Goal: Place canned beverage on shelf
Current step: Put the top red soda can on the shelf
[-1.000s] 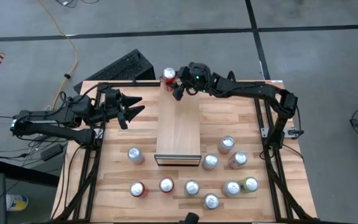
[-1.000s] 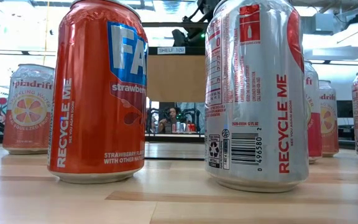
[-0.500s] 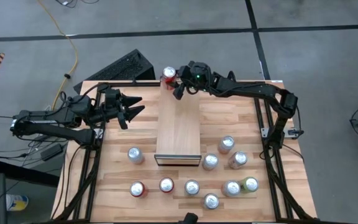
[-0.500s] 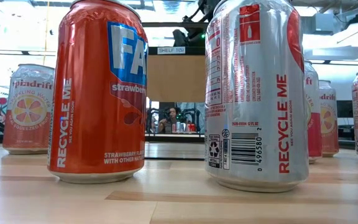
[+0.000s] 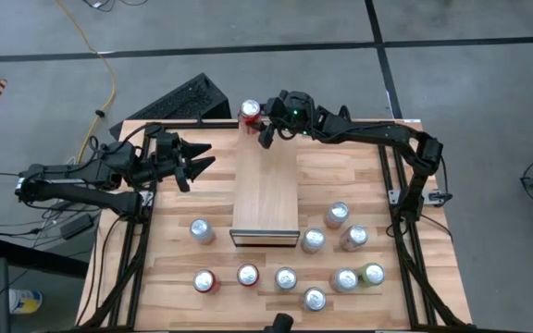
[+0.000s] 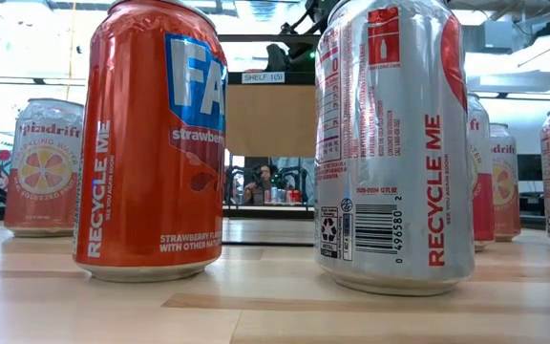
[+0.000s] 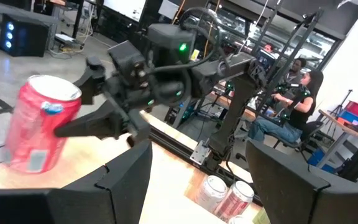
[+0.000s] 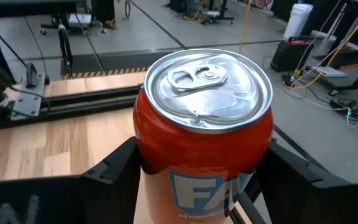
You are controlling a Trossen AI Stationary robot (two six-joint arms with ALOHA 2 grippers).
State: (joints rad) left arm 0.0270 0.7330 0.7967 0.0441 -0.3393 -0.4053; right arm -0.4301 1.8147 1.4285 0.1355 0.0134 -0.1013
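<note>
A red strawberry-soda can point(image 5: 251, 111) with a silver top stands upright at the far end of the light-wood shelf point(image 5: 265, 194). It also shows in the right wrist view point(image 8: 204, 124) and the left wrist view point(image 7: 39, 124). My right gripper point(image 5: 259, 120) is shut on this can. My left gripper point(image 5: 209, 154) is open and empty above the table's left side, pointing at the shelf. Whether the can's base rests on the shelf is hidden. My right gripper pinches the red can's round wall point(image 8: 146, 163) between its two fingers point(image 8: 120, 171), one on each opposite side, below the top rim. The fingers come about level from the table's right side. The can stays upright in the hold.
Several silver and red cans point(image 5: 314, 240) stand on the tabletop in front of and to the right of the shelf; two of them point(image 6: 151, 143) point(image 6: 394, 143) fill the low view. A black wedge-shaped box lies beyond the table's far left corner. People sit in the room behind point(image 7: 297, 93).
My right gripper has edged a little toward the table's far left with the red can, which stays upright.
</note>
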